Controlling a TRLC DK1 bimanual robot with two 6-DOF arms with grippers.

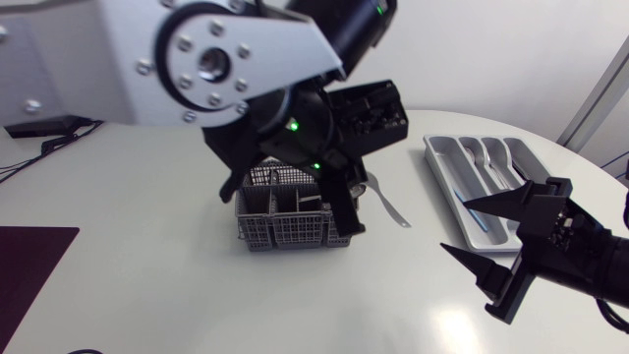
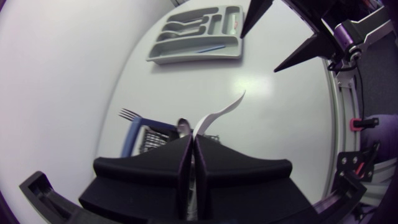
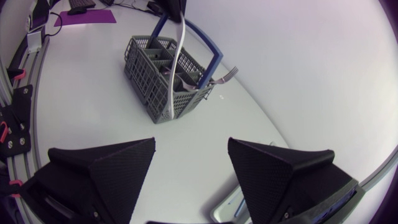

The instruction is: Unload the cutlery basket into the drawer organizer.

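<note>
Left jaws: the left gripper (image 2: 193, 158) is pressing its two fingers together on a silver utensil (image 2: 219, 111), clamping it from both sides.
Silver utensil: it is rising out from between the fingers, its long free end curving away ahead of them.
Cutlery basket: the grey basket (image 1: 285, 224) is sitting on the table directly under the left gripper, its blue handle (image 2: 133, 134) standing up.
Fork: a fork (image 2: 127, 114) is poking its tines out past the basket's side.
Left arm: it is coming in from the left and hanging over the middle of the table (image 1: 147, 285).
Right jaws: the right gripper (image 3: 191, 149) is holding its fingers wide apart, with nothing between them.
Right gripper's place: it is hovering above bare table, just beside the drawer organizer and well apart from the basket.
Drawer organizer: the grey tray (image 1: 444, 175) is lying toward the table's right side, with cutlery lying in its compartments.
</note>
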